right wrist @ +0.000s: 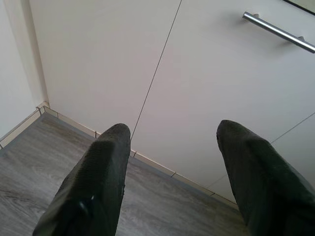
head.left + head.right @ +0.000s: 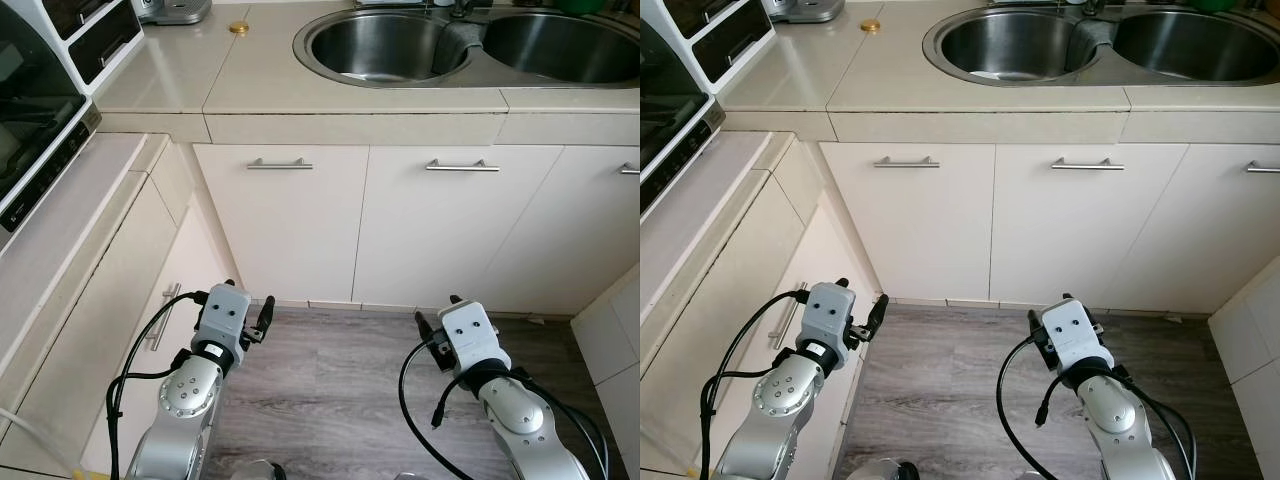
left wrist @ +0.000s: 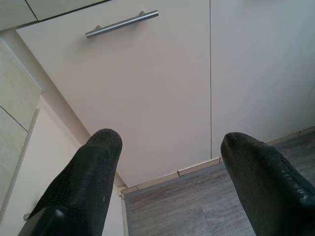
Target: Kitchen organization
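- No brand, label or other writing can be read on any surface in view.
- Counter [image 2: 250, 80]: beige, running along the far side and turning a corner at the robot's left.
- Sink [image 2: 385, 45]: a steel double basin set into the counter's far right part; the two bowls sit side by side.
- Small gold disc [image 2: 238, 28]: lies on the counter near its back edge, left of the sink and well apart from it.
- Steel appliance [image 2: 172, 10]: stands at the counter's back left corner, cut off by the frame.
- Oven [image 2: 35, 100]: dark-fronted, on the left run of the counter.
- Cabinet doors [image 2: 285, 225]: white and closed below the counter's front edge, each with a horizontal bar handle [image 2: 280, 163].
- Floor [image 2: 330, 390]: grey wood-look boards meeting the cabinet base.
- Left gripper [image 3: 170, 162]: held low in front of the corner cabinets, fingers [image 3: 88, 177] spread apart, holding nothing.
- Right gripper [image 1: 172, 157]: low above the floor facing the doors, fingers [image 1: 106, 172] likewise apart and empty.
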Controlling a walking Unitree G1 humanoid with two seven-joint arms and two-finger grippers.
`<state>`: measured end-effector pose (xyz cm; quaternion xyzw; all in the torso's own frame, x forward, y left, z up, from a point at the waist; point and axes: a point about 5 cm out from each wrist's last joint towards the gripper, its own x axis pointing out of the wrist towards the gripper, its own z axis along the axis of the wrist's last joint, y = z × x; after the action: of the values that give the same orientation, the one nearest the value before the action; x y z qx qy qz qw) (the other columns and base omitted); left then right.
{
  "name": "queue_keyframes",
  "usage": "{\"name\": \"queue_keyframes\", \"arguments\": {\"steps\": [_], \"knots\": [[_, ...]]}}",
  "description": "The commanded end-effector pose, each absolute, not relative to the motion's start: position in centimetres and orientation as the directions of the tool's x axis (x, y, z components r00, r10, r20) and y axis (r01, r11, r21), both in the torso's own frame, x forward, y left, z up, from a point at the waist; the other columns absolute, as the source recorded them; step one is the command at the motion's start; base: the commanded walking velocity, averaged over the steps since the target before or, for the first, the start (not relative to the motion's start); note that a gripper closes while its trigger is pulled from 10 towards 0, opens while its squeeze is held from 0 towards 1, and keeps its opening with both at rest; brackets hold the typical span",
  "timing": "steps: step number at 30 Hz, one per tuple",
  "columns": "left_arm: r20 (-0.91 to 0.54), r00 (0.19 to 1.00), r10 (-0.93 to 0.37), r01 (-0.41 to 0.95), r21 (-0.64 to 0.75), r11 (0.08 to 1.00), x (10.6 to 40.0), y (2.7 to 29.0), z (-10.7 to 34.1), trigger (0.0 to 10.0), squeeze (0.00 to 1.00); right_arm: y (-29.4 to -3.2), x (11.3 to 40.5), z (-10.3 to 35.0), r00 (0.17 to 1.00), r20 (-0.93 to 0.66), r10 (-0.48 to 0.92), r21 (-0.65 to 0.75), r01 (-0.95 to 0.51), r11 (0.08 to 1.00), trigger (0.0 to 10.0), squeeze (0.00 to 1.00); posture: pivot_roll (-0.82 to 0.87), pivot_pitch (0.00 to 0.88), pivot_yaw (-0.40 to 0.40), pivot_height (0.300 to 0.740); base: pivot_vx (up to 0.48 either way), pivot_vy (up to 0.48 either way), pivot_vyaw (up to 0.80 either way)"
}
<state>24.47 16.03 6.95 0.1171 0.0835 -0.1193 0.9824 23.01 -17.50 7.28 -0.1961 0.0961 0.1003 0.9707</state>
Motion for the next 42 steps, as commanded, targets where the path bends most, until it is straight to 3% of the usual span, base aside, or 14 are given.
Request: {"name": "queue_keyframes", "arguments": {"steps": [1,16,18,20,25,31,34,42], "knots": [[-0.233,0.723,-0.650,0.690,0.215,0.691,29.5,6.9,10.0,10.0,0.00,-17.1,16.8,8.9,0.962,-0.130,-0.240,-0.203,0.211,0.956,10.0,0.00,-0.52,0.066,0.400,0.740,0.000,0.000,0.00],[-0.301,0.705,-0.642,0.703,0.179,0.688,29.9,7.1,7.6,10.0,0.00,-17.7,15.8,7.0,0.935,-0.224,-0.274,-0.266,0.211,0.940,10.0,0.00,-0.54,0.030,0.396,0.740,0.000,0.000,0.00],[-0.302,0.712,-0.634,0.694,0.163,0.702,29.9,7.3,7.3,10.0,0.00,-18.0,15.9,7.1,0.942,-0.198,-0.272,-0.335,0.195,0.922,10.0,0.00,-0.55,0.030,0.397,0.740,0.000,0.000,0.00],[-0.268,0.736,-0.622,0.675,0.209,0.708,29.9,7.6,7.7,10.0,0.00,-18.6,16.3,7.7,0.956,-0.111,-0.270,-0.490,0.184,0.852,10.0,0.00,-0.54,0.029,0.400,0.740,0.000,0.000,0.00],[-0.194,0.783,-0.592,0.620,0.326,0.713,30.0,8.4,8.7,10.0,0.00,-18.9,16.7,7.9,0.971,-0.070,-0.229,-0.540,0.156,0.827,10.0,0.00,-0.53,0.038,0.400,0.740,0.000,0.000,0.00],[-0.157,0.823,-0.547,0.564,0.347,0.749,30.4,9.0,8.7,10.0,0.00,-17.3,18.0,8.8,0.997,0.006,-0.078,-0.619,0.065,0.783,10.0,0.00,-0.51,0.025,0.391,0.740,0.000,0.000,0.00],[-0.136,0.823,-0.551,0.555,0.401,0.729,30.3,8.6,8.8,10.0,0.00,-17.5,18.4,8.8,0.997,0.010,-0.082,-0.621,0.071,0.781,10.0,0.00,-0.51,0.021,0.385,0.740,0.000,0.000,0.00],[-0.127,0.810,-0.572,0.574,0.373,0.729,30.6,8.1,8.7,10.0,0.00,-18.1,19.1,8.9,0.993,0.036,-0.115,-0.614,0.113,0.781,10.0,0.00,-0.52,0.000,0.391,0.740,0.000,0.000,0.00]]}}
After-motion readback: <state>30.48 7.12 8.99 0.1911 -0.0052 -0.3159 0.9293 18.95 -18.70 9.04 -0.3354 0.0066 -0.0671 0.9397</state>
